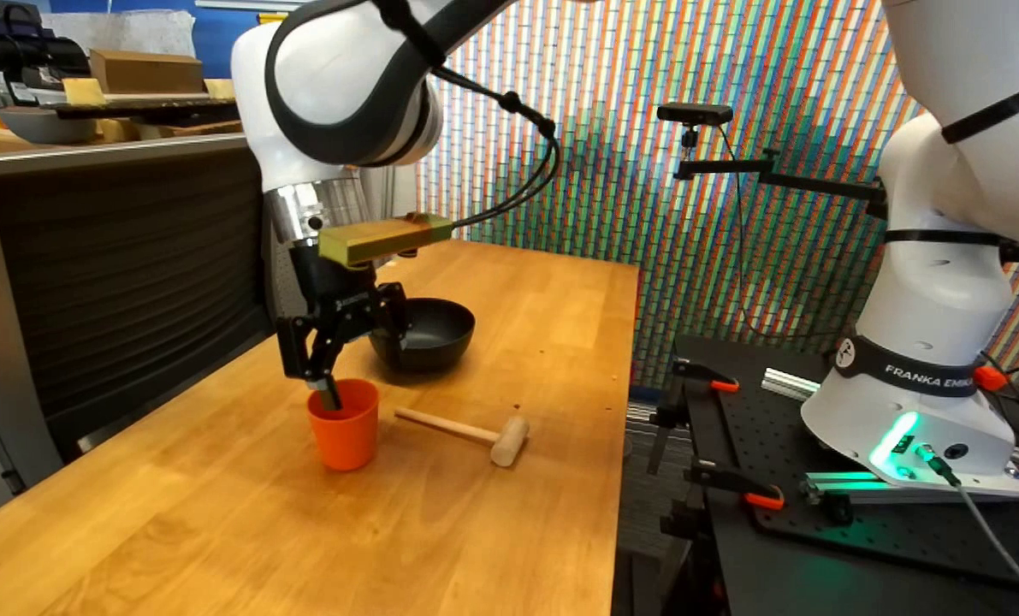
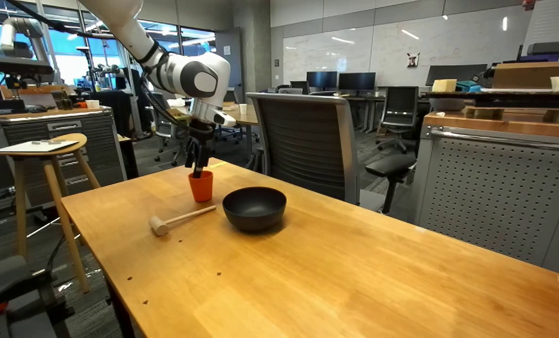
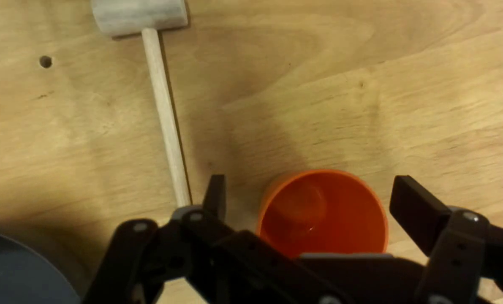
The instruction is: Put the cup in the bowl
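Wooden tabletop (image 2: 354,272), honey-toned, grain showing. White Franka arm (image 1: 329,68) reaches over it. Black Robotiq gripper (image 3: 309,192) at its end, aimed downward: fingers (image 3: 416,207) spread wide, nothing in their grasp. Round black bowl (image 2: 253,218) on the tabletop, rim up. Orange-red plastic cup (image 1: 344,436) stands on the wood outside the bowl, near it, not touching. Upright: mouth up, long axis vertical, sides tapering slightly to the base. Wrist view sets the cup between the two fingers, wood showing on either side; in an exterior view a fingertip (image 1: 330,396) overlaps the mouth, depth not readable. Wooden mallet (image 3: 165,109), slimmest piece, lies flat, handle directed at the space between cup and bowl, head farther off.
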You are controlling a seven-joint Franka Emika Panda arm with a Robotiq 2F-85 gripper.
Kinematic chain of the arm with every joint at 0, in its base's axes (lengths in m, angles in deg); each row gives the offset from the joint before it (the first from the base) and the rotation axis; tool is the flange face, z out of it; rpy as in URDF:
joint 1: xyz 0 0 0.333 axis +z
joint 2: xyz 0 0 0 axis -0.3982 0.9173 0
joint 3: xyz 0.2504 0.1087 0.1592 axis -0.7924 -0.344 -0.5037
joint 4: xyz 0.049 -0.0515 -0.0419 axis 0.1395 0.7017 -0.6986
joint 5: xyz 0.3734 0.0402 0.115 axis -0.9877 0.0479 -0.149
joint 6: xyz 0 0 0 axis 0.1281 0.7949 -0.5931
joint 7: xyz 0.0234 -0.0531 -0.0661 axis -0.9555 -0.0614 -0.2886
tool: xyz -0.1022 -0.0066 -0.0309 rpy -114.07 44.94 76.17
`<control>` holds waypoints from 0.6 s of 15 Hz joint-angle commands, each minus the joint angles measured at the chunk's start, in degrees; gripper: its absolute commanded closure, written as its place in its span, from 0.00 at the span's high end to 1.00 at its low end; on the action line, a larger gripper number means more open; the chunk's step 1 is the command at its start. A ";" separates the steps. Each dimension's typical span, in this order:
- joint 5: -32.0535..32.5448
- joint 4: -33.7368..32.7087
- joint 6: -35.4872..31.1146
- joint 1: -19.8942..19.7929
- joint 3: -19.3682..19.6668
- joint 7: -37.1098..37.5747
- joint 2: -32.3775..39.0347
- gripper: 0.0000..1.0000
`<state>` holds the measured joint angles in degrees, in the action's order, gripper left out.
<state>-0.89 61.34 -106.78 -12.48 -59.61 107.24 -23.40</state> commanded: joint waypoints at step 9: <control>2.74 -10.70 3.90 2.86 5.18 5.20 7.82 0.74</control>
<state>1.27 53.47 -105.11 -10.15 -55.14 110.79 -17.09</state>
